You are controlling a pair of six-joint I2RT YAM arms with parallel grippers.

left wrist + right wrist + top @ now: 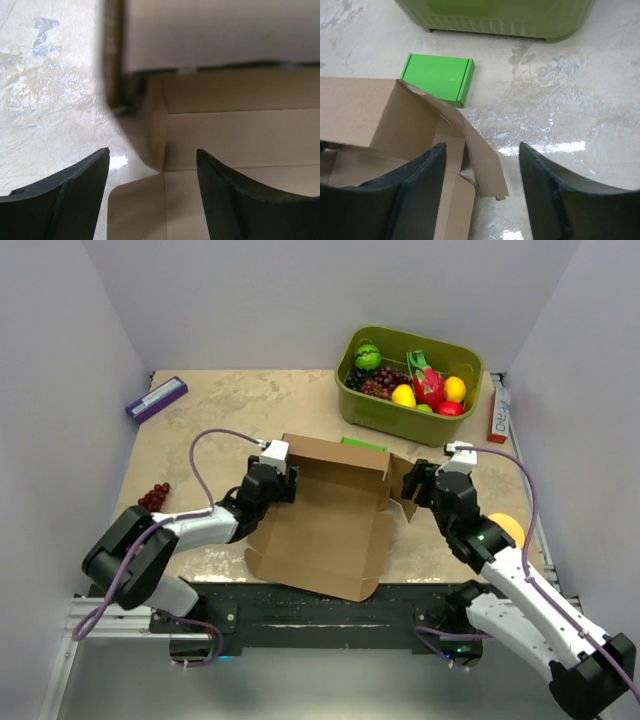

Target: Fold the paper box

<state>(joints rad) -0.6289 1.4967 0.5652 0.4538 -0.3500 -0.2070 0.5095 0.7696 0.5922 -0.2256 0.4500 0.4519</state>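
From overhead, the paper box (pixel 325 530) lies mid-bench, half formed, with its far wall raised and its near panel flat. My left gripper (pixel 288 480) sits at the far-left corner and my right gripper (pixel 413 486) at the far-right corner.

In the left wrist view the jaws stand apart, grasping nothing. The upright corner edge (pixel 156 125) sits between them, untouched. With nothing pinning it, I judge that wall could sag back.

In the right wrist view this gripper is also released. The loose side flap (pixel 482 155) leans outward between its fingers. Closing carelessly here could crease it, and a push could shove the box into the small green box (pixel 437 77) just beyond.
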